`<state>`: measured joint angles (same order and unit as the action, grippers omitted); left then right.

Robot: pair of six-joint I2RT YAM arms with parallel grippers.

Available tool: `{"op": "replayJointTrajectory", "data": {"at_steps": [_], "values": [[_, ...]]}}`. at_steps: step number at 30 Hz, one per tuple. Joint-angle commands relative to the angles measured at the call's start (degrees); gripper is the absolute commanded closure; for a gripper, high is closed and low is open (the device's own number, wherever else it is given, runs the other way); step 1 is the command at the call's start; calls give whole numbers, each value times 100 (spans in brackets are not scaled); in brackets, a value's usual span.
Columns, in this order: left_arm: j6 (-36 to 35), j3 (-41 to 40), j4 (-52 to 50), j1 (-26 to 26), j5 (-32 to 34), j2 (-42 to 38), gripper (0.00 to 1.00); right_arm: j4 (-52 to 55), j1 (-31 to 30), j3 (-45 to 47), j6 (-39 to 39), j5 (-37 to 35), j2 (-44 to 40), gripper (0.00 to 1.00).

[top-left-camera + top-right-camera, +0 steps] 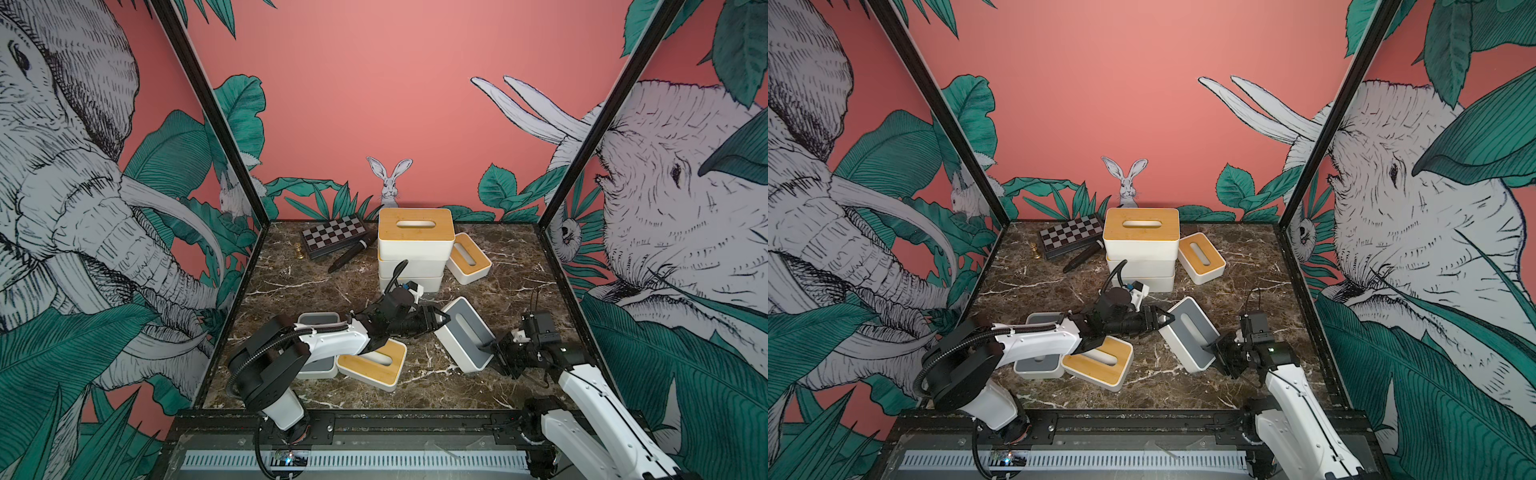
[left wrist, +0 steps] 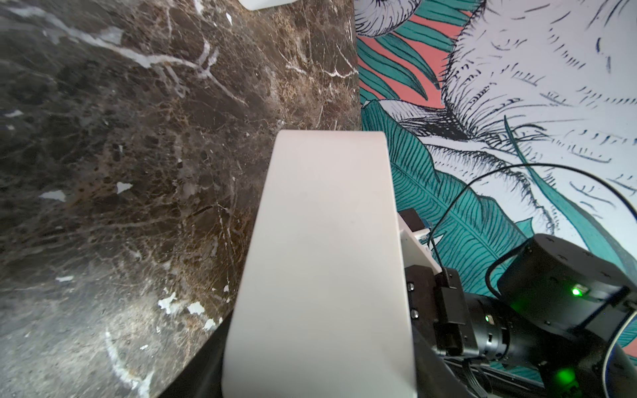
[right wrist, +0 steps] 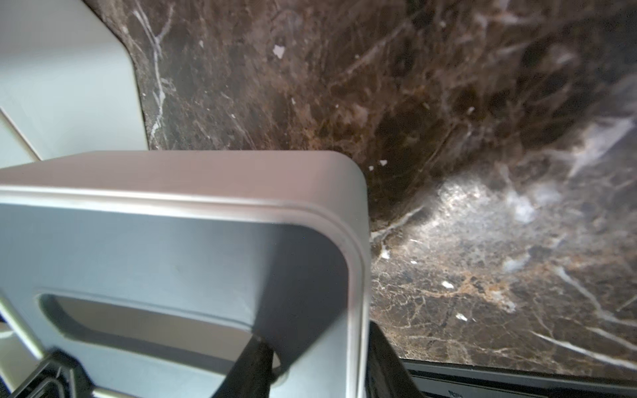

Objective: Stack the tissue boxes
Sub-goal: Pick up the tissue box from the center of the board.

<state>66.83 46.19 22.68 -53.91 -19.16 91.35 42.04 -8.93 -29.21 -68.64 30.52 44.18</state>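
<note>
The grey box [image 1: 471, 336] sits tipped just right of the frame's middle, our left gripper [image 1: 440, 322] round its upper end, how tight we cannot tell, and our right gripper [image 1: 493, 353] a bit open with a finger [image 3: 253, 365] in its slot [image 3: 144, 320], so it may slip and drop.

Both top views look from high at the front, down over the whole tabletop [image 1: 424, 374] toward the back wall [image 1: 374, 104]. Both wrist views sit tight against one grey-lidded tissue box [image 2: 324, 258], from opposite ends.
</note>
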Motion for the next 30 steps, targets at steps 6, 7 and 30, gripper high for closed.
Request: {"op": "replayJointTrajectory", "data": {"at_steps": [6,7,30], "values": [[233,-301,287,-23,300,-238,40,-187,8,-243,154,77,-68,35],[260,-348,334,-23,327,-247,40,-162,11,-256,159,69,-77,34],[624,-708,976,-14,792,-447,40,946,12,-1803,1532,-843,207,1]]}}
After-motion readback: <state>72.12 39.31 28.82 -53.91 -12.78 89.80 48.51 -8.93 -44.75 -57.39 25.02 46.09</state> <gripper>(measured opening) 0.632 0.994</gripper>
